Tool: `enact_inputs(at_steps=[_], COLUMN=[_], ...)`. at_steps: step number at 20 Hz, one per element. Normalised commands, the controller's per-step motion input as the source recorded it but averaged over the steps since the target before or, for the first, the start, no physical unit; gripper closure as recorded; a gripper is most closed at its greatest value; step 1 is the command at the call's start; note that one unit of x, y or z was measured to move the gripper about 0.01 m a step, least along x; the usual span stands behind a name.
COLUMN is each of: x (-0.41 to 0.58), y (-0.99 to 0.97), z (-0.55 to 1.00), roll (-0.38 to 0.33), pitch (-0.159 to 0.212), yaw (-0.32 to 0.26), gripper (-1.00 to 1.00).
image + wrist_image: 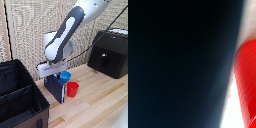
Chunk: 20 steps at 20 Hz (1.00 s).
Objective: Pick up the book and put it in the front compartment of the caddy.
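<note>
While the book (pixel 54 88) stands upright on the pale wooden table (pixel 95 102) before a woven screen, your gripper (pixel 51 73) sits directly on top of it; whether it grips, you cannot tell. A red cup (pixel 73 89) stands just beside the book, the caddy (pixel 20 100) nearby.

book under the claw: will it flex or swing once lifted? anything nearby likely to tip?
The book stands on edge, flat and straight, so it probably stays stiff. It is thin and tall, so it may swing or slip in the claw; whether the claw grips it yet can't be told. The red cup stands right beside it and looks light, likely to tip if bumped.
</note>
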Motion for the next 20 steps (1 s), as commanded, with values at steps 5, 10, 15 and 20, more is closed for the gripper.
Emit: enact_inputs(at_steps=[5,10,15,20], x=[0.002,0.000,-0.205,-0.300], y=[0.08,0.03,0.04,0.00], z=[-0.01,0.21,0.84,1.00], roll=[-0.004,0.035,0.077,0.032], pitch=[-0.003,-0.089,-0.049,-0.019], yaw=[-0.014,-0.011,-0.169,-0.176], gripper=[1.00,1.00,1.00,1.00])
